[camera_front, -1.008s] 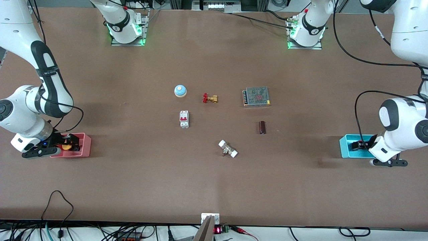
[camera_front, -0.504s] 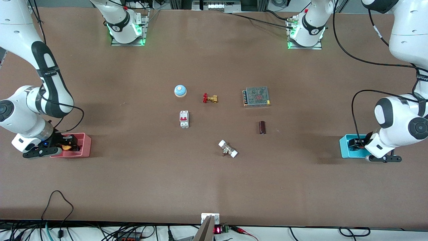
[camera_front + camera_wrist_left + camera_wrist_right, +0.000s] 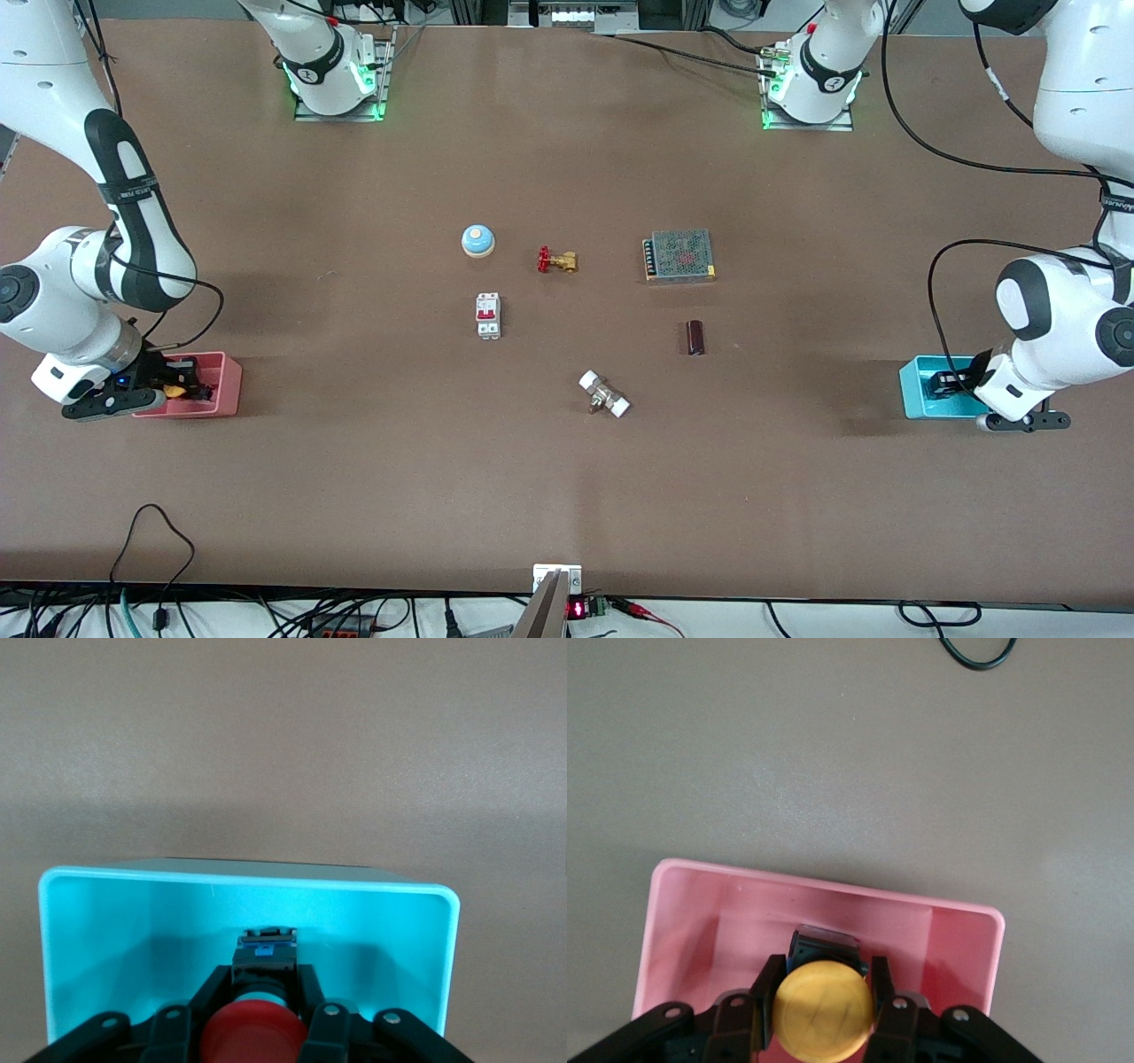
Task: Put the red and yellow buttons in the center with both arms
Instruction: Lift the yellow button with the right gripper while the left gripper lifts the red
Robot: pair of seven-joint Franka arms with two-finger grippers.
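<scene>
The red button (image 3: 252,1036) lies in the cyan tray (image 3: 248,879) at the left arm's end of the table. My left gripper (image 3: 264,979) is down in that tray (image 3: 912,390), with its fingers shut on the button's black body. The yellow button (image 3: 824,1008) is in the pink tray (image 3: 833,886) at the right arm's end. My right gripper (image 3: 826,973) is shut on it, its fingers on either side of the body under the cap. In the front view the yellow cap (image 3: 175,390) shows between the right gripper's (image 3: 180,383) fingers, and the left gripper (image 3: 943,383) hides the red button.
Around the middle of the brown table lie a blue bell (image 3: 477,240), a brass valve with a red handle (image 3: 556,260), a white breaker (image 3: 488,315), a mesh-covered power supply (image 3: 679,255), a dark cylinder (image 3: 695,338) and a white-capped fitting (image 3: 604,393).
The left arm's wrist has shifted a little over the cyan tray. The right gripper has settled slightly lower in the pink tray, so less of the yellow cap shows.
</scene>
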